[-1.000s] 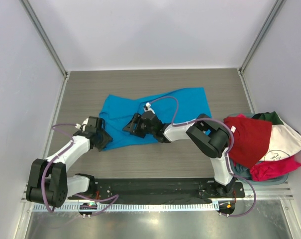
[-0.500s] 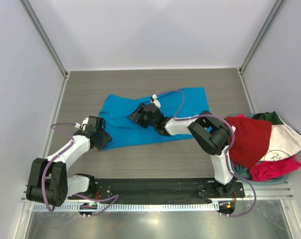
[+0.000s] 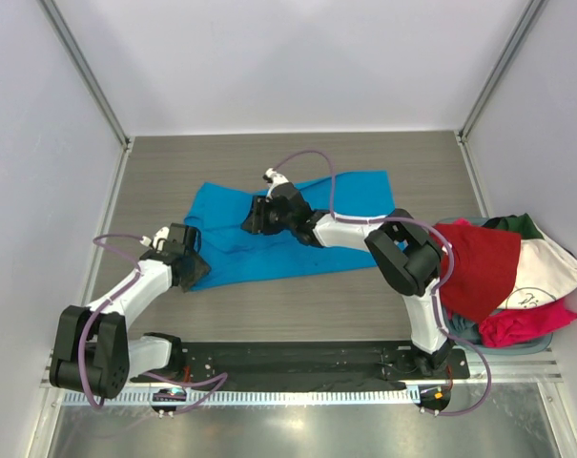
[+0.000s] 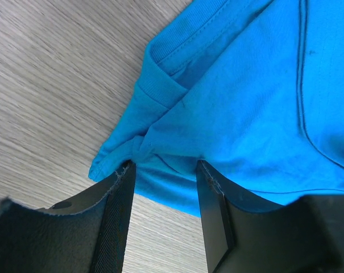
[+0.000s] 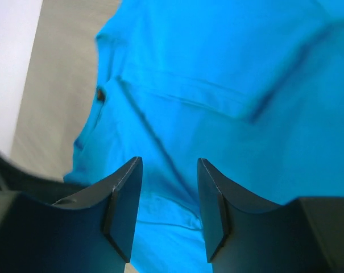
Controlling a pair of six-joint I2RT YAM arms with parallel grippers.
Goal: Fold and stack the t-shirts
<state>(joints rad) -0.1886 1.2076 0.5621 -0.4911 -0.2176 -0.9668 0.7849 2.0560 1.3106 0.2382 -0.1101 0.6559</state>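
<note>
A bright blue t-shirt [image 3: 350, 205] lies spread and rumpled across the middle of the table. My left gripper [image 3: 195, 271] sits low at its near-left corner. In the left wrist view the left gripper [image 4: 163, 166] is open, the folded blue hem [image 4: 160, 142] just at its fingertips and bare table between the fingers. My right gripper [image 3: 254, 219] hovers over the shirt's left part. In the right wrist view it [image 5: 169, 165] is open above the blue cloth [image 5: 217, 68], holding nothing. A red t-shirt [image 3: 474, 267] tops the pile at the right.
The pile at the table's right edge also holds a white printed shirt [image 3: 546, 272], a magenta-pink one [image 3: 526, 322] and a dark green one [image 3: 517, 226]. White walls enclose the wood-grain table [image 3: 269, 162] on three sides. The arms' black base rail [image 3: 298, 358] runs along the near edge.
My right gripper has swung from the shirt's near edge toward the far side, over the shirt's left part. The left gripper has barely moved.
</note>
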